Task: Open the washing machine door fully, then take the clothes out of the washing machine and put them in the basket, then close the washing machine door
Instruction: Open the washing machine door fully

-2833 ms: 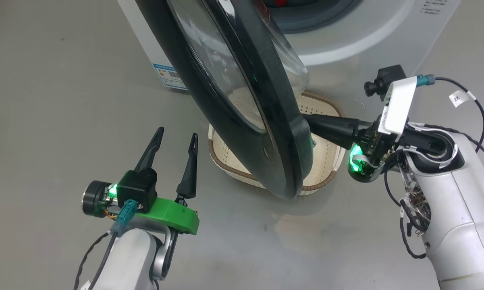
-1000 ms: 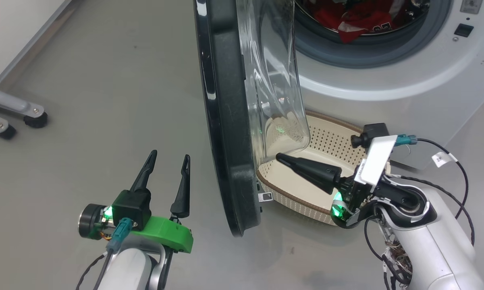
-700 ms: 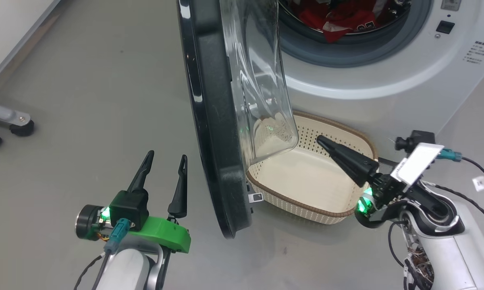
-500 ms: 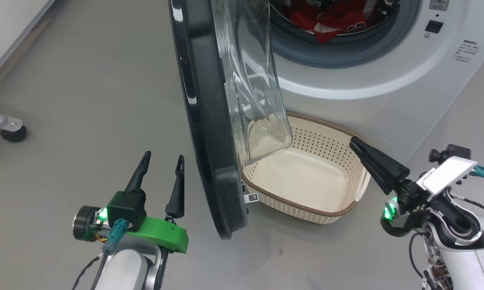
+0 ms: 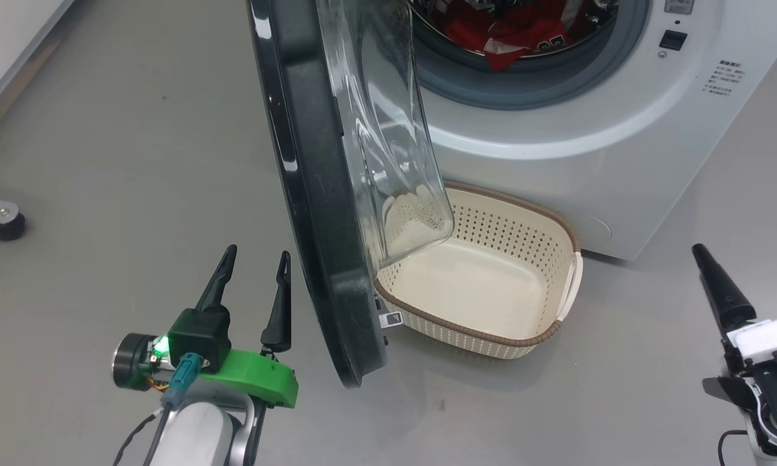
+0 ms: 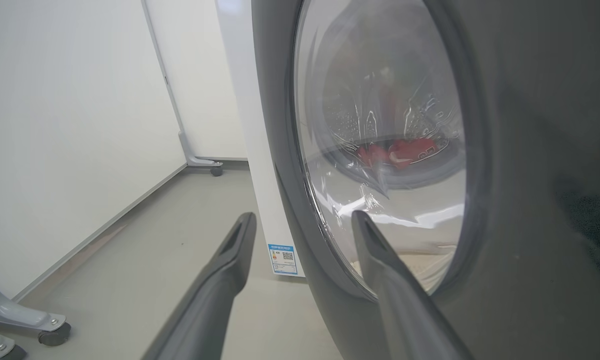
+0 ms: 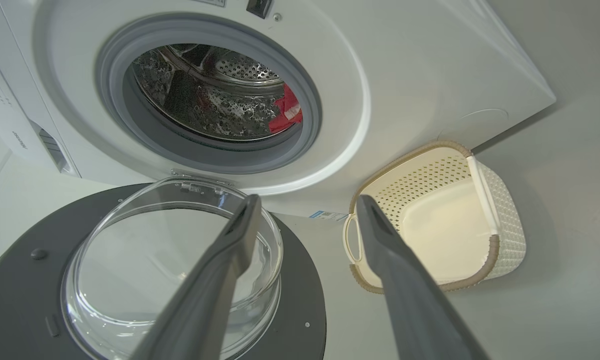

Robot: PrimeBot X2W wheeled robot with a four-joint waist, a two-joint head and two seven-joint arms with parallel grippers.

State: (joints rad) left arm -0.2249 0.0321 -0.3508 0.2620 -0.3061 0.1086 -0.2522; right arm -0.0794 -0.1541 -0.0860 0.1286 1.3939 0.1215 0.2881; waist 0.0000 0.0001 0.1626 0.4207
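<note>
Two dark fingers of the left gripper [image 5: 257, 254] stand apart, holding nothing, just beside the washing machine door [image 5: 317, 194], which hangs swung out. Behind its glass, the basket [image 5: 511, 340] sits just in front of the washing machine [image 5: 556, 168]; red clothes [image 5: 504, 35] lie in the drum. Right gripper [image 7: 307, 202], likewise spread and bare, hangs right of the basket.

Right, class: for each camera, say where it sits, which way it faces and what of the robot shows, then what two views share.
Head view: on the head, facing forward and down at the washing machine door, basket and washing machine; left end effector and right end effector show.
Left wrist view: on that wrist, facing the door's outer glass; own fingers show.
Right wrist view: on that wrist, facing the drum and basket; own fingers show.
Shared: all show the clothes.
</note>
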